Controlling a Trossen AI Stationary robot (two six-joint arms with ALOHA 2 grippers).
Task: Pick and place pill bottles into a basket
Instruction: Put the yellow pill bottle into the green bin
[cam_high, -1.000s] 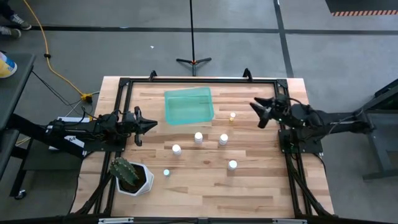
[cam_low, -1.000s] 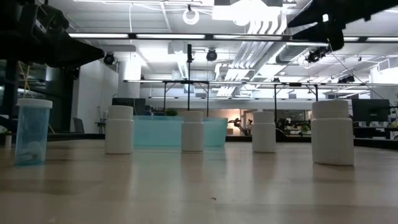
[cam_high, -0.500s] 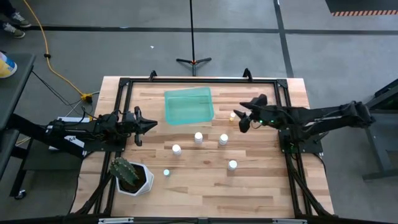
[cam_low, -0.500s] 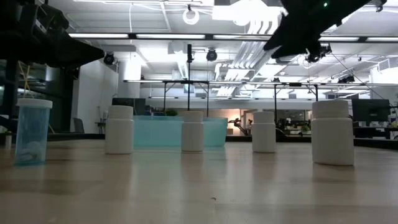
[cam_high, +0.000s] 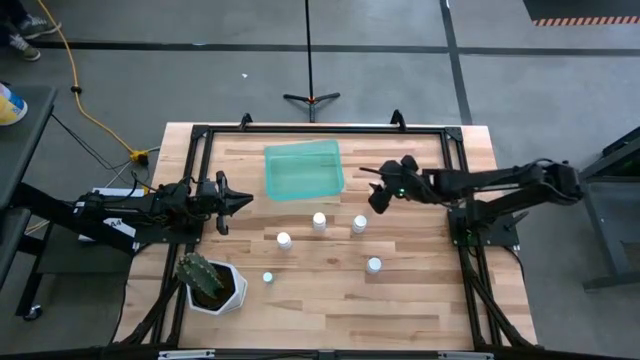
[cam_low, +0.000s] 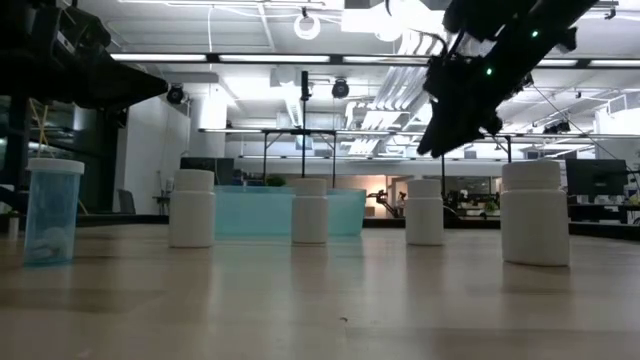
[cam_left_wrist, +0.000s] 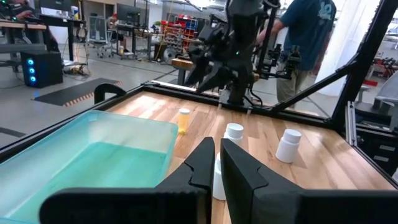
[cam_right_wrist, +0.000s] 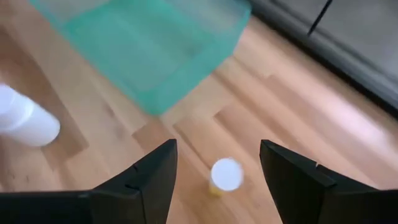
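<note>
You look straight down on the whole bench from overhead, level across it from its surface, and closely from each wrist, all sharing the basket.

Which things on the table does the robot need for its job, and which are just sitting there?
For the job:
- pill bottles, such as the amber one under the open right gripper
- basket

Just sitting there:
- cactus pot
- left gripper, shut and waiting at the table's left side

teal basket, white pill bottles
</note>
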